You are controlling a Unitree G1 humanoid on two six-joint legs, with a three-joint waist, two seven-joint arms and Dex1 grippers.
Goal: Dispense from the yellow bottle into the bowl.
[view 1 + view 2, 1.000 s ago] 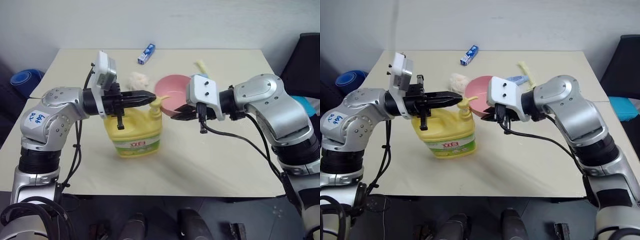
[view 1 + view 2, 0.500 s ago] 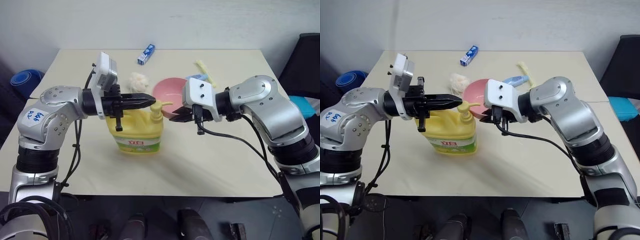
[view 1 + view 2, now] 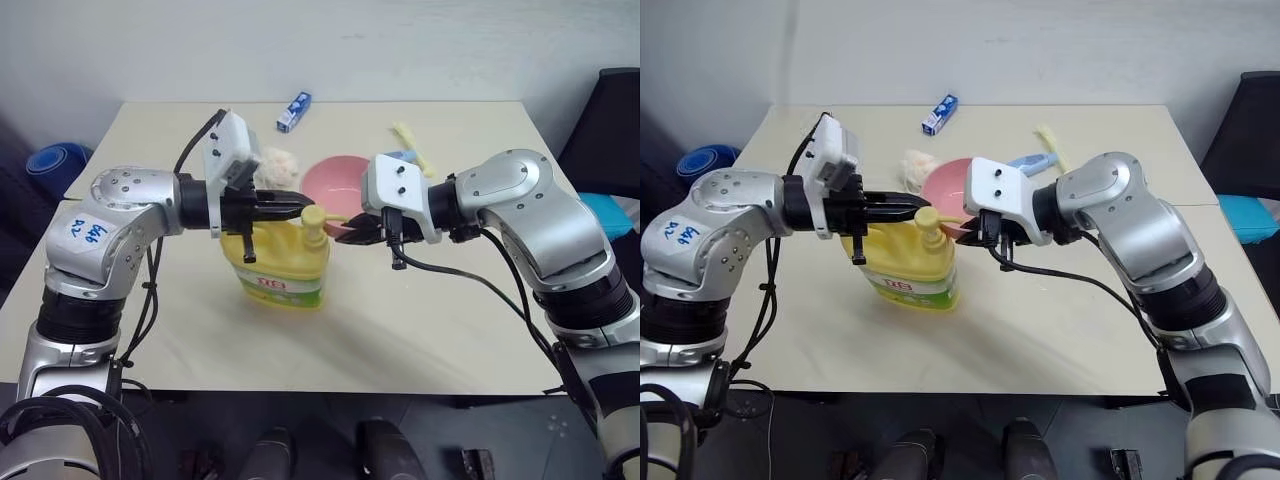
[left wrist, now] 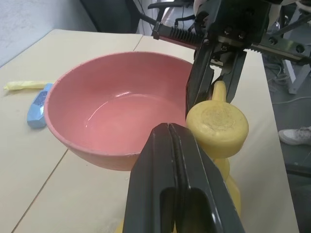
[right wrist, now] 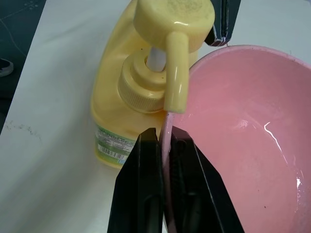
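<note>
The left gripper [image 3: 296,205] is pinched shut on nothing, its tips level and just beside the pump head [image 4: 217,127], slightly higher than the cap and on the side toward the bowl [image 3: 340,180]. The right gripper [image 5: 165,145] is clamped on the bowl's rim, holding it against the jug [image 3: 278,262] so the spout [image 5: 176,73] reaches over the rim. The jug stands upright on the table [image 3: 450,330], pump stem vertical. The press likely belongs to the left arm, which I judge must first come over the cap, then push straight down.
</note>
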